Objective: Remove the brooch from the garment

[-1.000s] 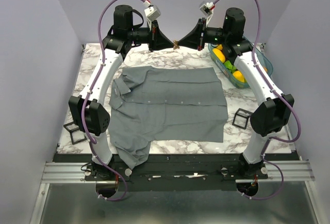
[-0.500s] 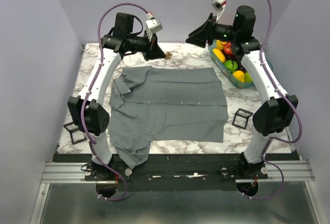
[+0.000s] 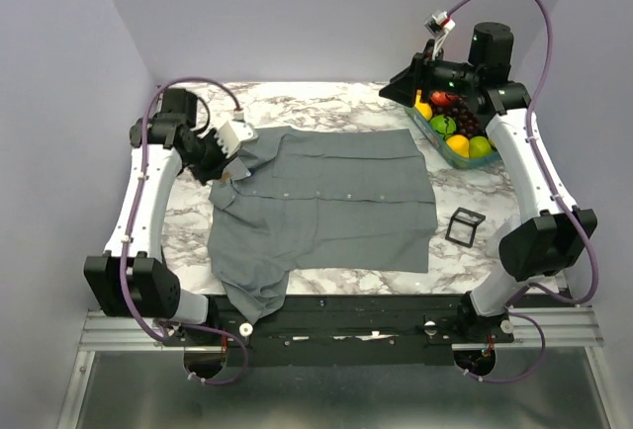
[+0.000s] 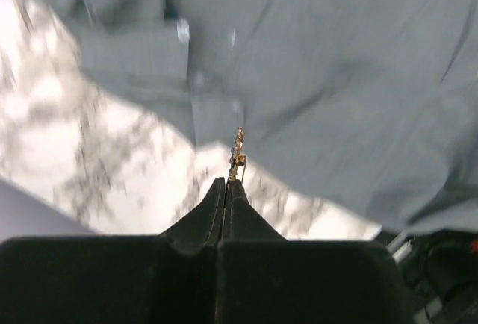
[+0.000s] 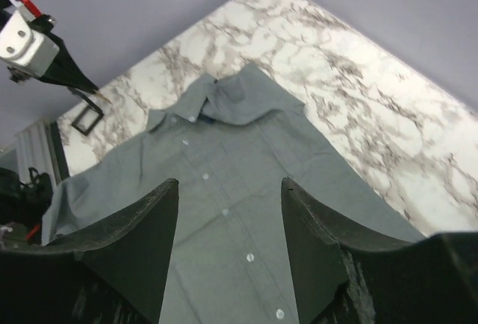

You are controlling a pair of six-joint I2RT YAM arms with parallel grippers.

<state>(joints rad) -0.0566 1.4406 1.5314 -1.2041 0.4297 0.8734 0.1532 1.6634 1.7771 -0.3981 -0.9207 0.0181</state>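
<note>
The garment (image 3: 326, 202) is a grey button-up shirt lying flat on the marble table, collar to the left. My left gripper (image 3: 229, 169) hangs over the table just left of the collar. In the left wrist view its jaws (image 4: 226, 184) are shut on the brooch (image 4: 237, 154). Its gold body, seen edge-on, sticks out past the tips, above the shirt's edge (image 4: 336, 78). My right gripper (image 3: 404, 86) is raised at the back right, clear of the shirt. It stands open and empty (image 5: 228, 182), looking down on the button row (image 5: 246, 115).
A clear tray (image 3: 442, 144) of coloured fruit sits at the back right under the right arm. A black wire-frame cube (image 3: 463, 225) stands right of the shirt, and another (image 5: 87, 117) lies on the marble near the collar. One sleeve hangs over the front edge (image 3: 255, 300).
The right gripper let go of the brooch, opened and drew back to the right. The left arm swung from the back centre down to the collar side, carrying the brooch.
</note>
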